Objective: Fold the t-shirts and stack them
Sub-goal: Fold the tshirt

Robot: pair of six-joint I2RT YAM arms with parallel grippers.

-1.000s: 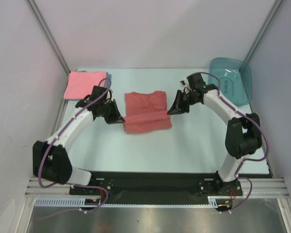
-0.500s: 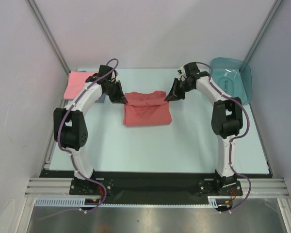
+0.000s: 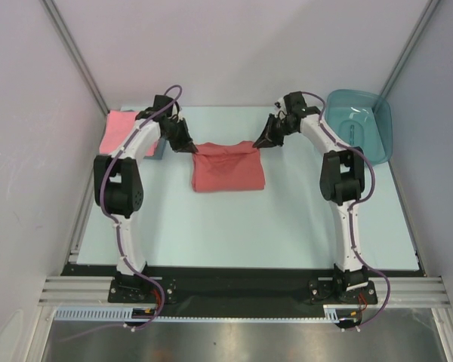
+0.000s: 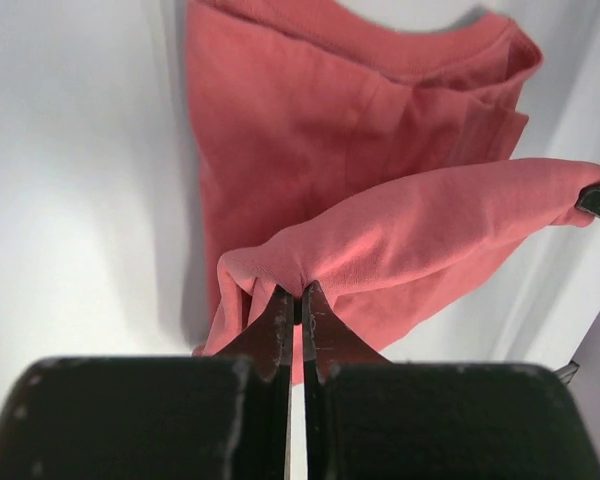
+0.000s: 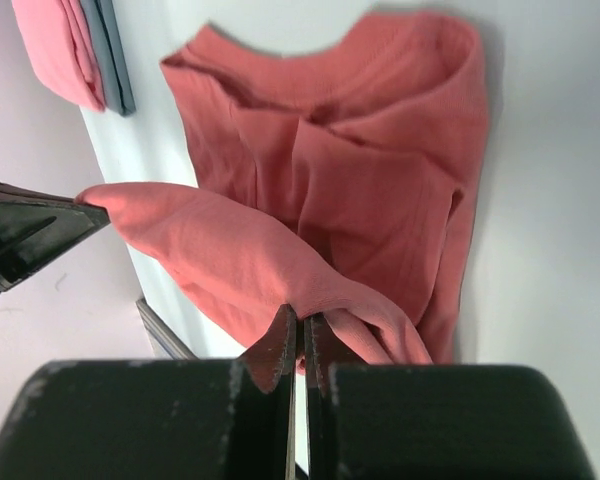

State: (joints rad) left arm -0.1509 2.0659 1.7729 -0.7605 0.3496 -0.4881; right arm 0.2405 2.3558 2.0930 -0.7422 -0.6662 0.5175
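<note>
Item: dull brick-red cotton t-shirt, centre of tabletop; I have carried its 6 o'clock hem over to 12 o'clock, left tool and right tool each clamped on a corner, half-fold nearly laid.

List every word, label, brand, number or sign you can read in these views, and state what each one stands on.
None: no readable text shows in any view.
The brick-red t-shirt, the pink t-shirt and the grey-blue t-shirt are plain, with no print or tag in sight.
The teal tub shows only moulded shapes, no lettering.
</note>
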